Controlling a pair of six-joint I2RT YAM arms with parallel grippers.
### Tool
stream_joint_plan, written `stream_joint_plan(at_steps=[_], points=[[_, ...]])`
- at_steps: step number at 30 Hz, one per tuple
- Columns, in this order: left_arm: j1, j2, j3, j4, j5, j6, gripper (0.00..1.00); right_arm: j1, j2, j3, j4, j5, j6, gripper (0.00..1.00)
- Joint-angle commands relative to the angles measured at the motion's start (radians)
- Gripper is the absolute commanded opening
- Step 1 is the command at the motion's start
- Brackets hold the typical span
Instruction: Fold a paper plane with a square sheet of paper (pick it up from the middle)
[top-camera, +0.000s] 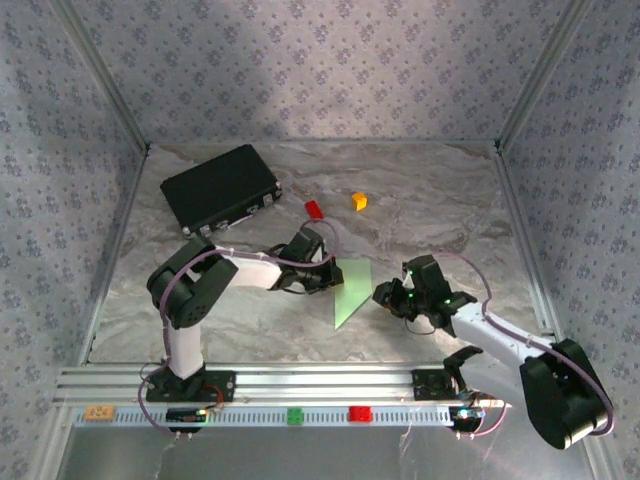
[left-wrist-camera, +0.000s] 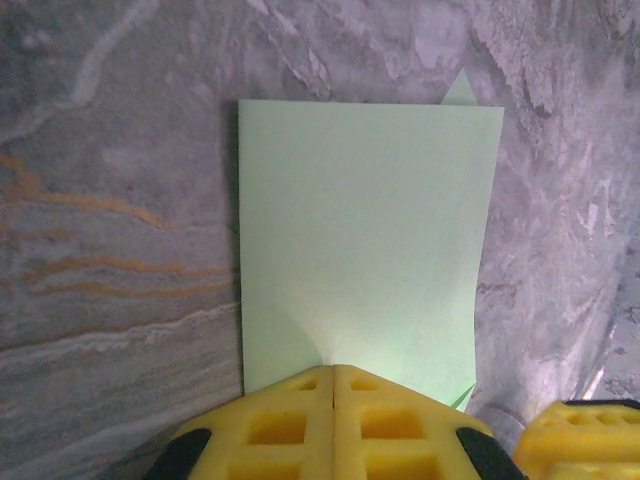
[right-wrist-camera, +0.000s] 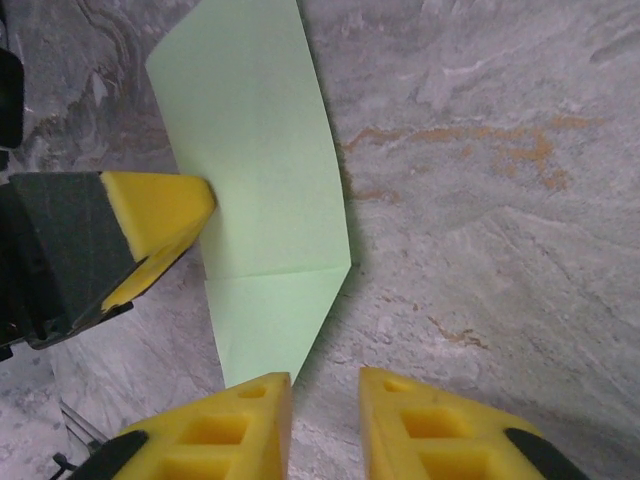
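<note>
Green paper plane (left-wrist-camera: 360, 230) in left hand (left-wrist-camera: 333, 375)

A black case (top-camera: 220, 187) is sitting at the back left of the marbled table (top-camera: 440, 190). A small red block (top-camera: 314, 209) is lying near its right corner, with an orange block (top-camera: 359, 201) sitting further right. Down front, a green block (top-camera: 295, 416) and another red one (top-camera: 359, 413) are resting on the ruler strip (top-camera: 260, 417).

White arms (top-camera: 250, 270), yellow jaws, lilac cables (top-camera: 300, 262)
</note>
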Motion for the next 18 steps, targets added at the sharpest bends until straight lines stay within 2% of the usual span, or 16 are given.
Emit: stream_joint_plan(at_steps=[1,6,18], points=[[-0.003,0.002,-0.05,-0.021,0.03,-0.008,0.01,-0.009,0.033,0.027,0.016,-0.043,-0.023,0.3],[-0.003,-0.001,-0.052,-0.022,0.032,-0.004,0.0,-0.024,0.088,0.026,0.111,-0.11,-0.02,0.33],[-0.003,0.0,-0.047,-0.032,0.034,-0.001,0.0,-0.071,0.196,0.029,0.17,-0.152,-0.014,0.35]])
